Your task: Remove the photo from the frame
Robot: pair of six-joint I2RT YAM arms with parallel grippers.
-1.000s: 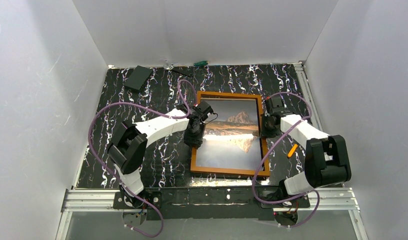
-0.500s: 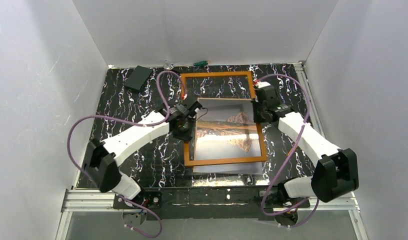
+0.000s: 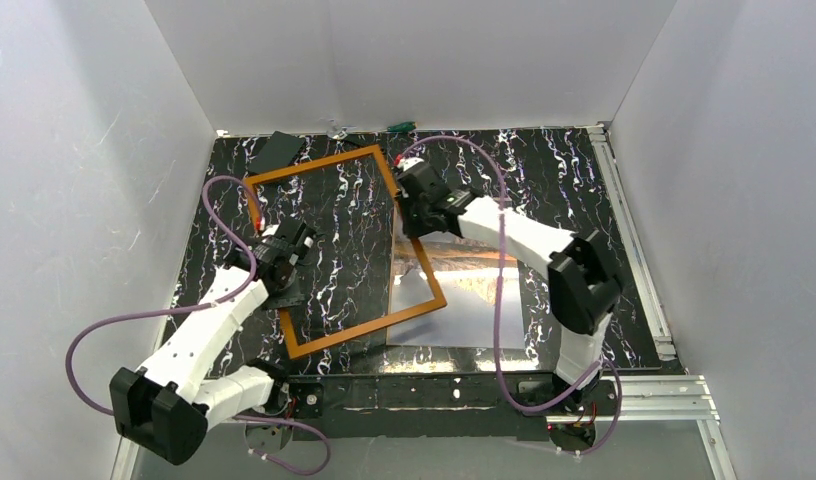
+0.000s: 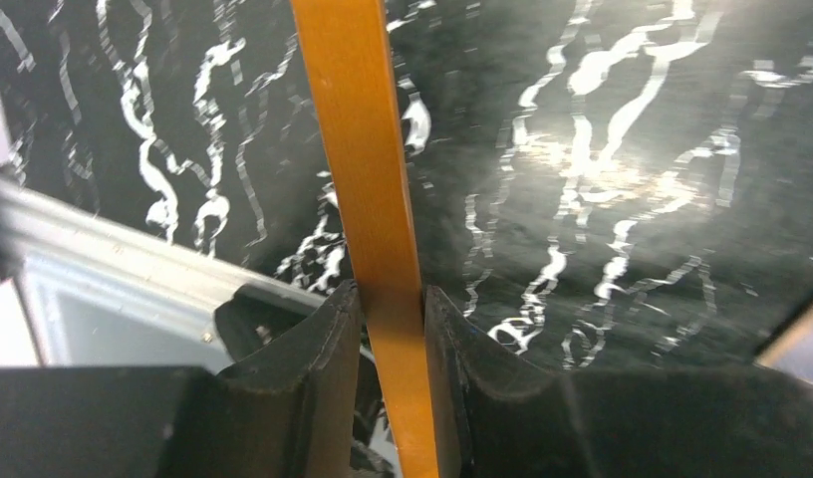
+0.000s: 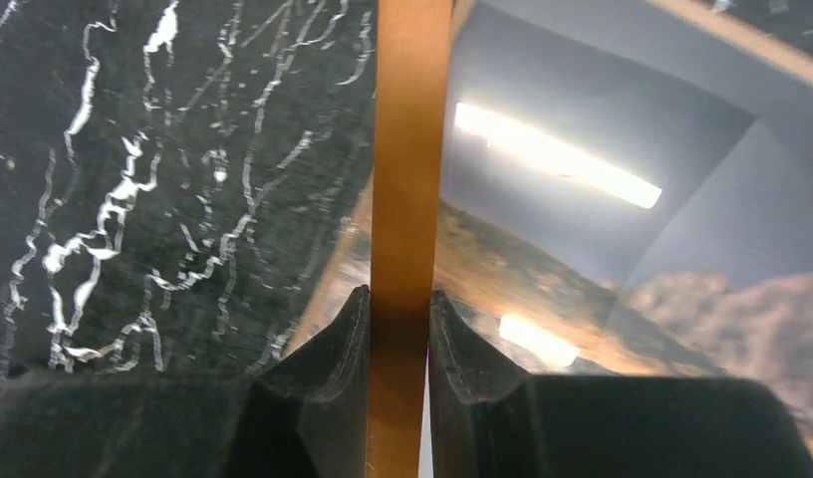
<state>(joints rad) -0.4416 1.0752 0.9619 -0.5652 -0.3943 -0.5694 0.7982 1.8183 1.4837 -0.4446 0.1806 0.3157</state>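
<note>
The frame (image 3: pixel 314 165) is a thin orange-brown wooden border, held tilted over the left-centre of the table. My left gripper (image 3: pixel 287 285) is shut on its left rail (image 4: pixel 358 149); the jaws (image 4: pixel 391 299) clamp it from both sides. My right gripper (image 3: pixel 412 222) is shut on the right rail (image 5: pixel 410 149), with the jaws (image 5: pixel 399 304) tight on it. The photo (image 3: pixel 474 300), a mountain mirrored in water, lies flat on the table to the right. Only the frame's near right corner overlaps it. It shows glossy beside the rail in the right wrist view (image 5: pixel 542 269).
A black box (image 3: pixel 280 148) lies at the back left, by the frame's far corner. A small green item (image 3: pixel 401 126) and a clear item (image 3: pixel 336 130) sit at the back wall. White walls enclose three sides. An aluminium rail (image 3: pixel 434 395) runs along the near edge.
Both arms have swung the frame left and turned it, off most of the photo. The photo has stayed on the table at the right.
</note>
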